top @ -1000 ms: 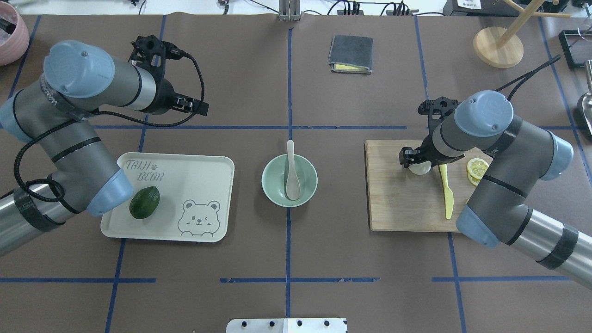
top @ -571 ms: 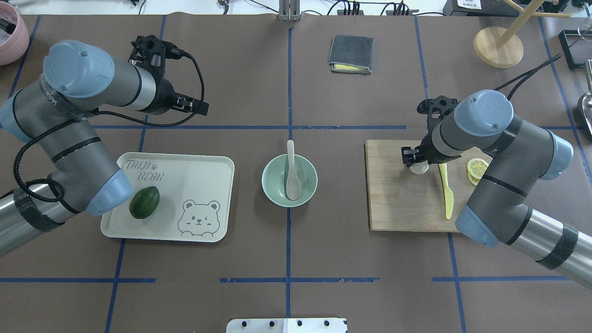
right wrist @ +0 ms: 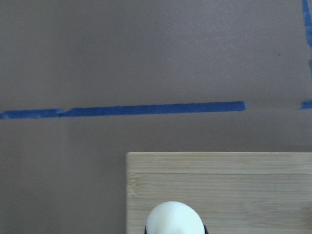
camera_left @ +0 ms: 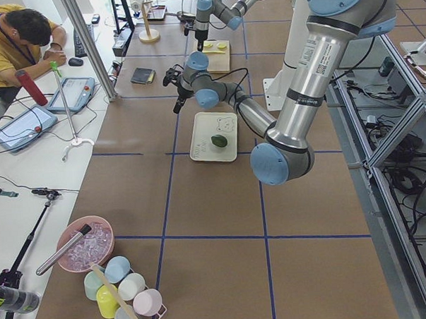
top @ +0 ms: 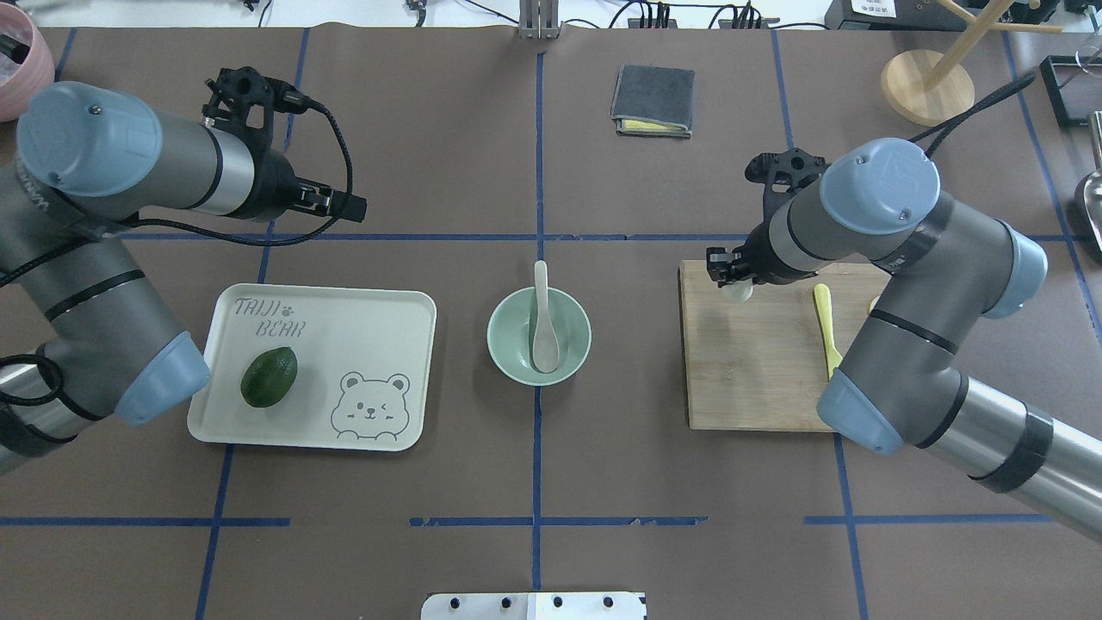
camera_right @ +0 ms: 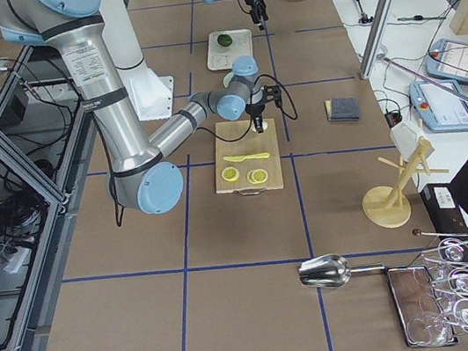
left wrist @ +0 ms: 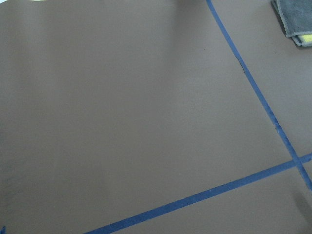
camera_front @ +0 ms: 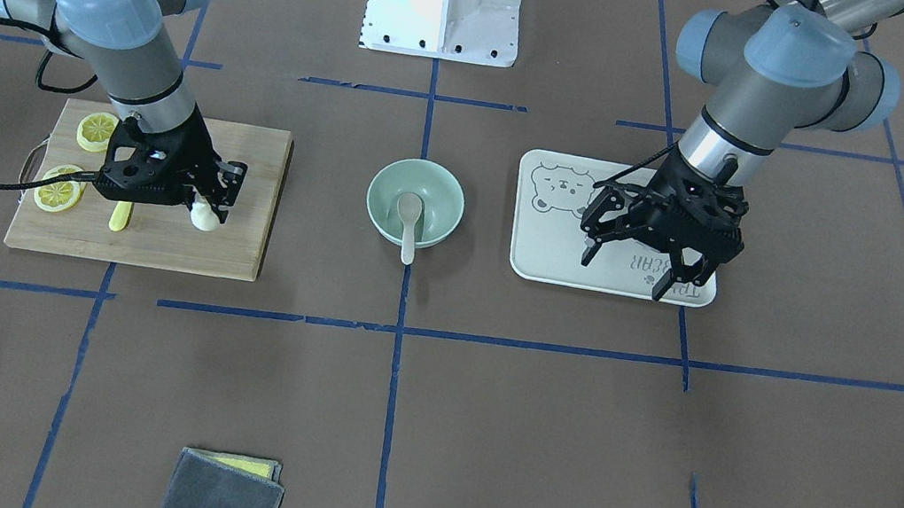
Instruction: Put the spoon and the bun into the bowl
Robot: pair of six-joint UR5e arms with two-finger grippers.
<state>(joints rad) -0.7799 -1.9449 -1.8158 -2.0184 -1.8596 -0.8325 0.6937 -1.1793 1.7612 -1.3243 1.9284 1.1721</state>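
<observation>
The pale spoon (top: 542,320) lies in the mint-green bowl (top: 502,346) at the table's middle, its handle over the far rim; both also show in the front view, spoon (camera_front: 410,219) and bowl (camera_front: 387,183). My right gripper (top: 732,280) is shut on the white bun (top: 737,292) and holds it over the far left corner of the wooden board (top: 758,379). The bun also shows in the front view (camera_front: 204,219) and at the bottom edge of the right wrist view (right wrist: 173,219). My left gripper (camera_front: 648,272) hangs open and empty over the table beyond the tray's far edge.
A yellow knife (top: 826,320) and lemon slices (camera_front: 58,188) lie on the board. A cream tray (top: 379,310) left of the bowl holds an avocado (top: 269,376). A folded grey cloth (top: 653,101) and a wooden stand (top: 927,86) are at the back.
My right gripper has carried the bun leftward across the board, from beside the knife to the board's far left corner. My left arm has drawn back to the left.
</observation>
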